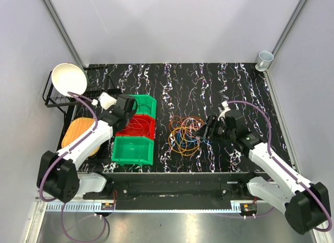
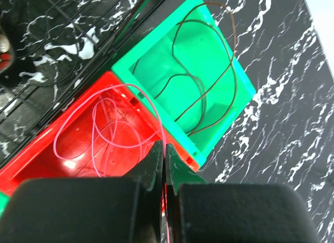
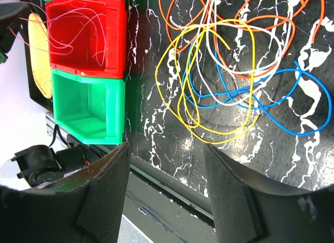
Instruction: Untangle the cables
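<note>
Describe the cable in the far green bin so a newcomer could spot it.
Look left of the cable pile to the far green bin, just behind the red bin. In it lies the dark brown cable in loose loops; its neighbour in the red bin is a pink cable.

Lost from view
The pink cable (image 2: 129, 86) vanishes between the left gripper's (image 2: 163, 149) closed fingers; the cables (image 3: 229, 60) run past the right wrist view's top edge; overhead, their crossings are too small.
</note>
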### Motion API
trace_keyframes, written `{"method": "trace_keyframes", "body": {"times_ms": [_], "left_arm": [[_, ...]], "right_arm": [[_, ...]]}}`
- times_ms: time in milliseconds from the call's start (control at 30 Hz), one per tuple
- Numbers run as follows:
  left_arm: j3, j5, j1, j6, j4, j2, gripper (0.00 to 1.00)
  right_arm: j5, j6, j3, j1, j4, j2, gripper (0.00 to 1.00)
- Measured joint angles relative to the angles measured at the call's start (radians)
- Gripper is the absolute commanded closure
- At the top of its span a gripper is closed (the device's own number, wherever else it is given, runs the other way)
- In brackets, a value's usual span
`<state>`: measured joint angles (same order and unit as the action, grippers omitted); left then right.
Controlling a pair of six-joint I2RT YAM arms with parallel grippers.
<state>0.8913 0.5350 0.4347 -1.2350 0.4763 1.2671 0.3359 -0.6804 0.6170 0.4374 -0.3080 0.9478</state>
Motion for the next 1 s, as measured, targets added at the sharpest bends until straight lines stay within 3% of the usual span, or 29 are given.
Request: {"method": "trace_keyframes", "body": {"times_ms": [367,433,567,767,1000], "left_arm": [[-0.090,-0.032,0.014,-0.039,-0.076,-0.029,1.00],[-0.118,-0.043,0.023,-0.046,-0.059,-0.030,0.96],[-0.130,-0.048,0.049,-0.049,-0.025,-0.031,0.79],[-0.117,-0.051,0.072,-0.037,-0.002,-0.035,0.42],[-0.066,-0.051,0.097,0.001,0.014,-0.039,0.30]], "right_arm": [[0.000,0.006,-0.006,0.000,0.010,0.009,0.36],[0.003,0.006,-0.007,0.000,0.015,0.012,0.36],[0.008,0.006,-0.012,0.000,0.027,0.013,0.36],[0.018,0.004,-0.018,0.000,0.027,0.008,0.36],[0.023,-0.002,-0.025,0.000,0.027,-0.023,0.36]]}}
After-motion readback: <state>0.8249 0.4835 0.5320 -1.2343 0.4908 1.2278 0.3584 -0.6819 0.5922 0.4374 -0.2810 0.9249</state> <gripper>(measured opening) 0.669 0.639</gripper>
